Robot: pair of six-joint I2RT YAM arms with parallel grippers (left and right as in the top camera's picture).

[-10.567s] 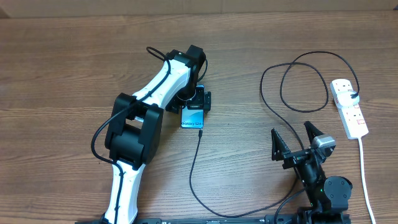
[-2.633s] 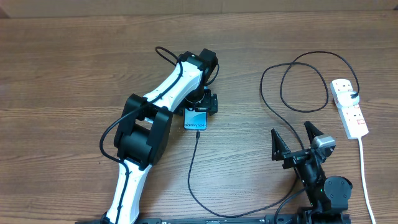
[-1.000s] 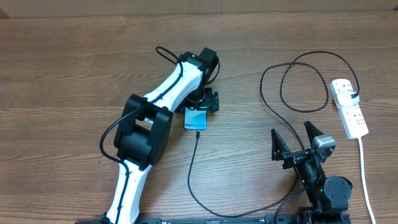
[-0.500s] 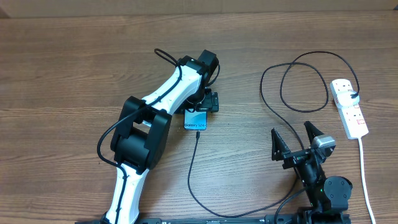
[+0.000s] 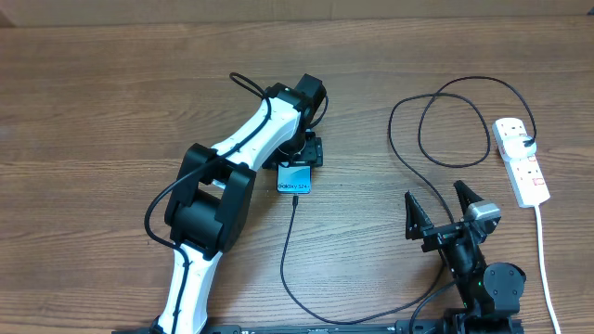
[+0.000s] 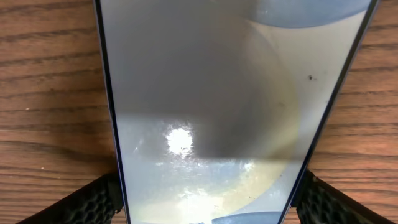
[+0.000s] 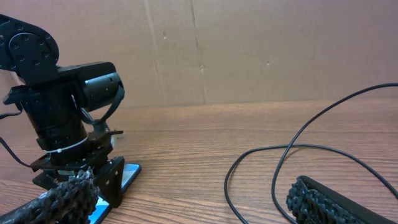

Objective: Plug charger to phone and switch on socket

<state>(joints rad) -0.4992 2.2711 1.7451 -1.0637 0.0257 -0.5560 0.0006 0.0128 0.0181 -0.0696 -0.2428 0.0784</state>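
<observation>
overhead fixed, straight down on whole counter (image 5: 93, 93), left arm (image 5: 251, 130) and right arm (image 5: 483, 278) both in frame, left wrist aimed down, very close, phone (image 6: 230, 112) screen fills view, right wrist low, level across counter toward left arm, phone in all three

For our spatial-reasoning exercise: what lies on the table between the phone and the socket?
Overhead view: loops of the charger cable lie between the phone and the socket; otherwise bare table.

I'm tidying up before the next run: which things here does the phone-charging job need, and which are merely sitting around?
Job: phone, charger, socket, white cord.
Just there: wooden table, cardboard backdrop.
</observation>
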